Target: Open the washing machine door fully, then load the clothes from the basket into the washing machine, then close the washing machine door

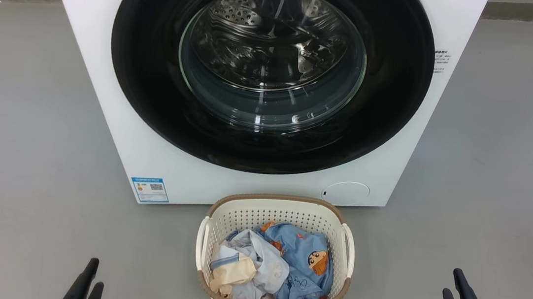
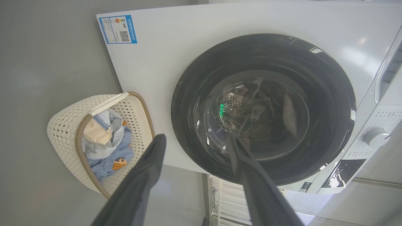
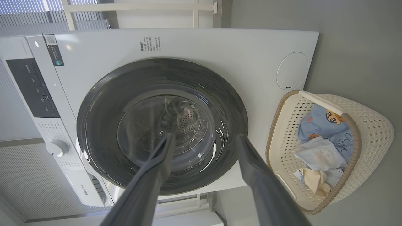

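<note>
The washing machine door (image 1: 270, 65) sits closed in the white washing machine (image 1: 93, 52), with a glossy black rim around clear bulging glass; its top is cut off in the head view. On the floor (image 1: 24, 144) just before it, the basket (image 1: 281, 201) holds the heaped light-blue and cream clothes (image 1: 294, 266). The left tool (image 1: 96, 273) and right tool (image 1: 451, 282) flank it, both spread wide and empty.

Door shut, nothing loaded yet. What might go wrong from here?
The washing machine door has a smooth glossy rim; a grip may slip.
The basket sits close before the washing machine; a reach may knock it.
The clothes lie tangled; one grab may spill extras.
</note>
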### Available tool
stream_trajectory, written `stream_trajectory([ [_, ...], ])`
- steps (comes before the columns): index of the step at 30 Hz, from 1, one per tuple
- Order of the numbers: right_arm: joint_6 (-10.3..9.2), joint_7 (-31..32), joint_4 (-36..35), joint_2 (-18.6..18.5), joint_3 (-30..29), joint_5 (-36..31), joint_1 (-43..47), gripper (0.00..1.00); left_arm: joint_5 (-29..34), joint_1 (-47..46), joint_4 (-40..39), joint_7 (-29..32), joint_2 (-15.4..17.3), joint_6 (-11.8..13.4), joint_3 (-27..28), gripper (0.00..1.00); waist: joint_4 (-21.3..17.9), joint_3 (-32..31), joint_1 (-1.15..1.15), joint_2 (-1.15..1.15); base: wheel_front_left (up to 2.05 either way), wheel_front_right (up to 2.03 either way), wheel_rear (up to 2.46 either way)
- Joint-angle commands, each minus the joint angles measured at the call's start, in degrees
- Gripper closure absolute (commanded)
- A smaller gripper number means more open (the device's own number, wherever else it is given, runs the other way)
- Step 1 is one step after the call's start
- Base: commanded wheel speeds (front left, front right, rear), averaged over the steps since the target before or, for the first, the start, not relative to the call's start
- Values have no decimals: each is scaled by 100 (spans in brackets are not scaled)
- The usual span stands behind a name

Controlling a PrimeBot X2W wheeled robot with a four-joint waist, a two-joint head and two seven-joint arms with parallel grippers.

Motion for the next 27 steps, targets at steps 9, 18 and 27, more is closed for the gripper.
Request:
stream_trajectory([
  [9,1,-186,-356,-37,65,-80,-75,0,40,-135,-272,-188,85,-8,-75,0,-2,14,-1,0,0,0,0],
  [18,2,-337,-511,-45,75,-331,-52,0,242,-146,-342,-363,147,-9,-176,0,-2,26,-1,0,0,0,0],
  [27,2,-504,-696,-53,80,-1009,-42,0,826,-161,-395,-534,158,-10,-159,0,-2,44,-1,0,0,0,0],
])
